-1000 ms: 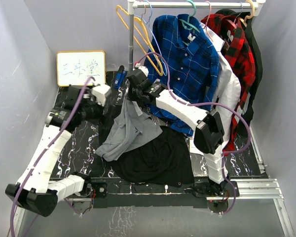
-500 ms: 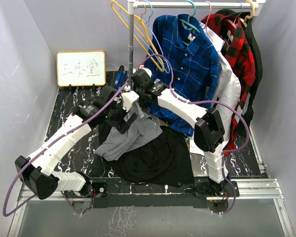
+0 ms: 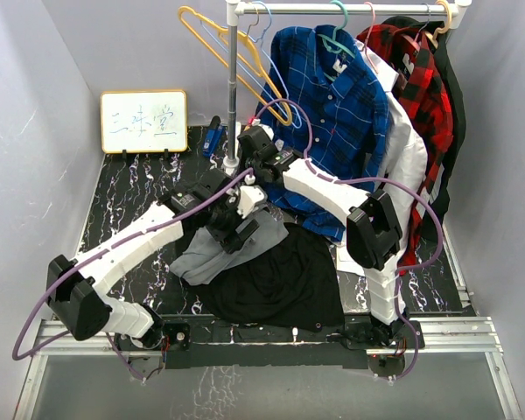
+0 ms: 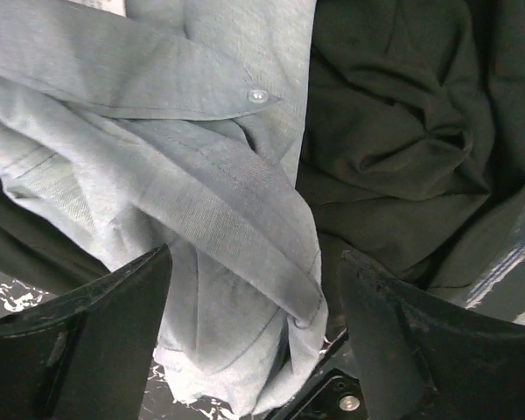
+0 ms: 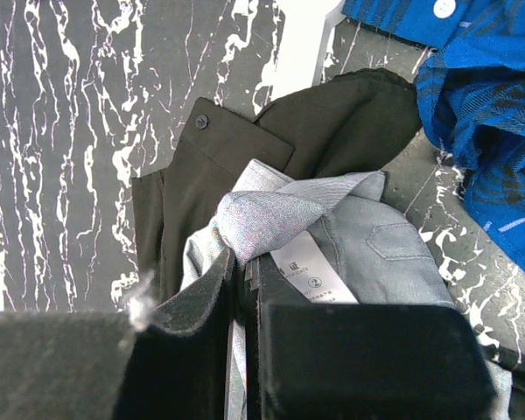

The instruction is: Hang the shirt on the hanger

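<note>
- Top view: the shirt lies in a crumpled heap on the table, its right side resting on a black cloth
- Top view: the left gripper hangs right over the heap and the right gripper sits just behind it, at the heap's far end; from up here I cannot tell how far either is open
- Top view: the hanger hangs on the rail at the back, among the yellow hangers and just left of a blue plaid shirt, well apart from the grey shirt; a whiteboard leans at the back left
- Left wrist view: the left gripper is spread wide, with nothing held between its fingers
- Left wrist view: the shirt lies in long folds below it, with a small white button near the top; the black cloth touches the shirt on the right
- Right wrist view: the right gripper is pinched down to a narrow slit on a bunched fold of the shirt, and a white label shows just beside the fingers
- Right wrist view: the black cloth lies under and left of that fold, the table shows on the left, and the blue plaid shirt fills the upper right corner
</note>
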